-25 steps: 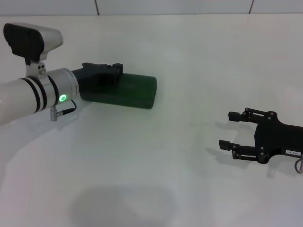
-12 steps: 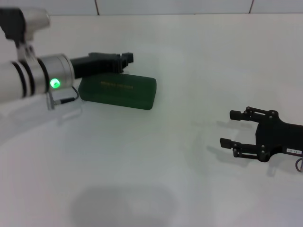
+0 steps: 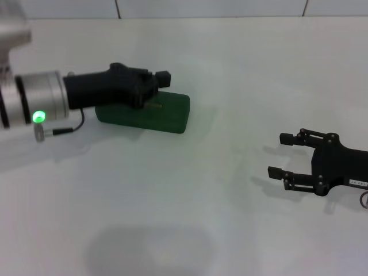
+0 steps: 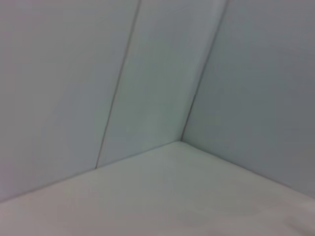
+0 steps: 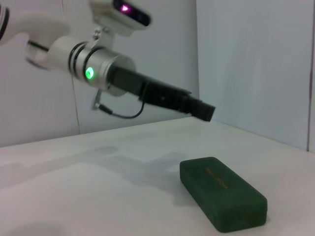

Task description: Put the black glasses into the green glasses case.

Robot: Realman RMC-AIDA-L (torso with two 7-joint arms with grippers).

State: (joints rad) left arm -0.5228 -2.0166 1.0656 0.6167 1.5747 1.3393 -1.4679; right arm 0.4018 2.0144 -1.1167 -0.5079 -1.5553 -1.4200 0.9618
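A: Head view first. Where's the case?

B: Case (image 3: 167, 112) flat on the table (image 3: 241, 63), lid down, toward the left side. Left gripper (image 3: 161, 80) overlapping its far edge from here. Open or closed: cannot tell.

A: And the right?

B: Right gripper (image 3: 279, 154) low over the table, well apart from the case, spread open, holding nothing.

A: Glasses?

B: Nowhere in sight. Possibly inside the shut case, but no way to confirm.

A: Left wrist view?

B: Only wall (image 4: 74, 73) panels and a table corner. No help for aiming.

A: Right wrist view?

B: Better. Shows the left gripper (image 5: 205, 111) raised clear above the case (image 5: 224, 194), not touching. Lid closed flat, gold lettering on top.

A: So how to handle the step well?

B: Probably a matter of checking the lid. If unseated, come straight down and press mid-lid, gently, to avoid skidding the case across the smooth table. If empty, find the glasses first, then pry at the seam opposite the hinge, bracing with the right gripper. Trust the right wrist view for height, not the head view.
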